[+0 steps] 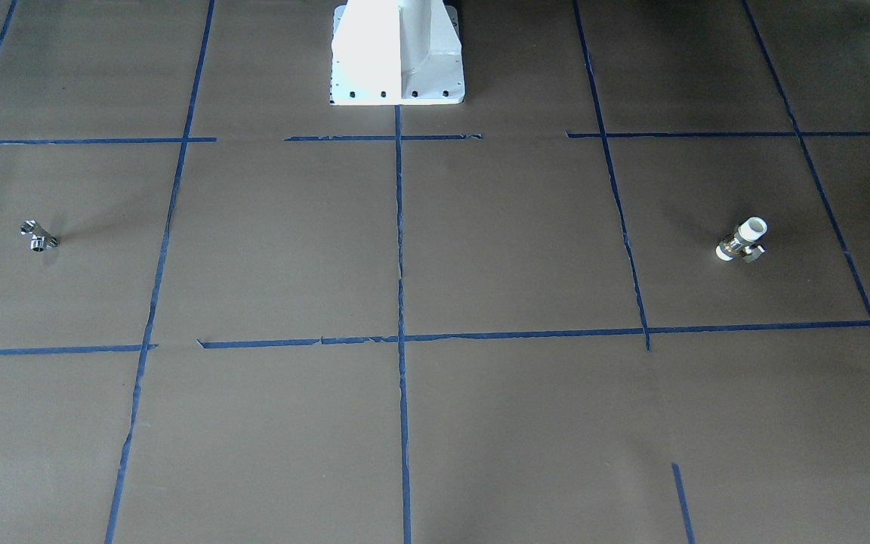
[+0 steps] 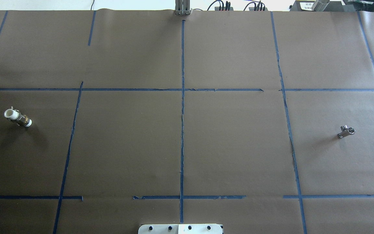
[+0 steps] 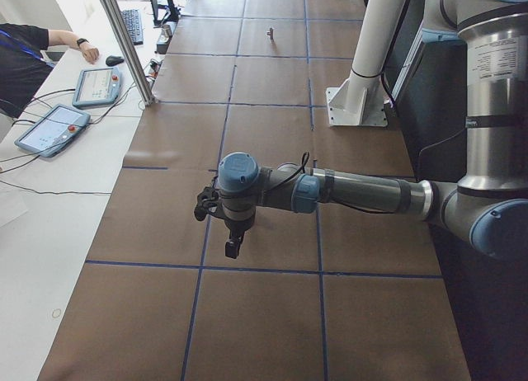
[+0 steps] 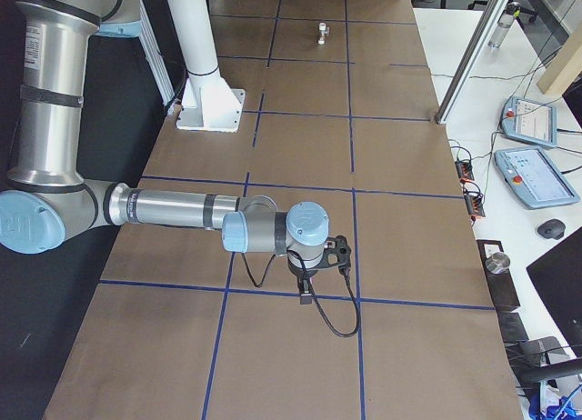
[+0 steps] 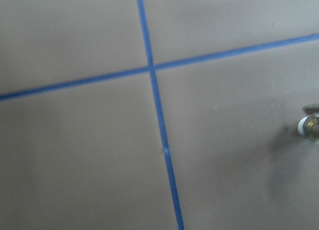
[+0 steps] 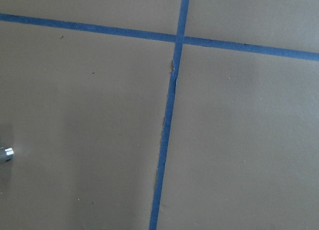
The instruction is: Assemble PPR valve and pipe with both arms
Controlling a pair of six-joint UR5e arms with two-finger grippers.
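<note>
Over the worktop's (image 2: 232, 146) two ends, left gripper (image 3: 233, 247) and right gripper (image 4: 306, 297) gaps cannot be told; one valve (image 2: 18, 118), one pipe (image 2: 346, 132).

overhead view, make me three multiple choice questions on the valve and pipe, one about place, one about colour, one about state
1. In the overhead view, where is the PPR valve?
A. far left
B. centre
C. far right

2. What colour are the valve's two ends?
A. black
B. white
C. red

3. How do the valve and the pipe stand to each other?
A. screwed together
B. stacked
C. lying far apart, unjoined

Answers:
1 A, it lies near that view's left edge.
2 B, both plastic ends show white around a metal middle.
3 C, the pipe lies near the right edge and the valve near the left.
</note>
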